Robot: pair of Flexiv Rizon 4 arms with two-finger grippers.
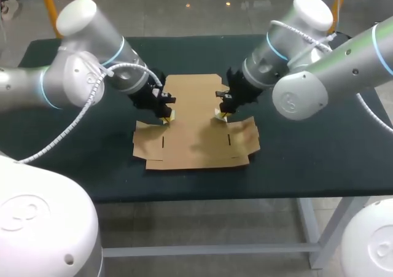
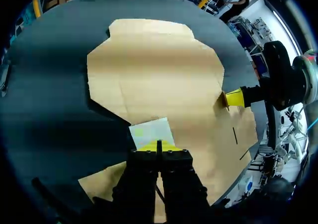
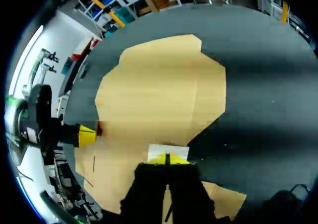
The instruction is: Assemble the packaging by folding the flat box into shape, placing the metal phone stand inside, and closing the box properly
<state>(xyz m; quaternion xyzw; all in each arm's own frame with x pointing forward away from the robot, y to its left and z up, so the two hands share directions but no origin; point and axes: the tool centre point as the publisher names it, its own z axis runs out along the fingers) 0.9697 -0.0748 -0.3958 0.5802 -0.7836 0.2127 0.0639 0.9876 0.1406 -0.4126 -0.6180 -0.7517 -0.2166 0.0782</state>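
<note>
- Left jaws: yellow tips (image 2: 147, 146) pressed together at the flat box's (image 2: 159, 75) edge, against a pale patch (image 2: 151, 131). It has a faint mark, unreadable.
- Right jaws: tips (image 3: 158, 159) also together at the opposite edge, against a second pale patch (image 3: 169, 150).
- Can't tell if cardboard sits between either pair.
- Each wrist view catches the other arm's tip across the cardboard.
- Head view only: box lies flat mid-worktop (image 1: 319, 148), my jaws on either side.

- A dark, matte tabletop (image 1: 307, 160) filled the middle of the head view
- A pale grey metal frame (image 1: 202, 249), crossbar and leg, showed beneath its near edge
</note>
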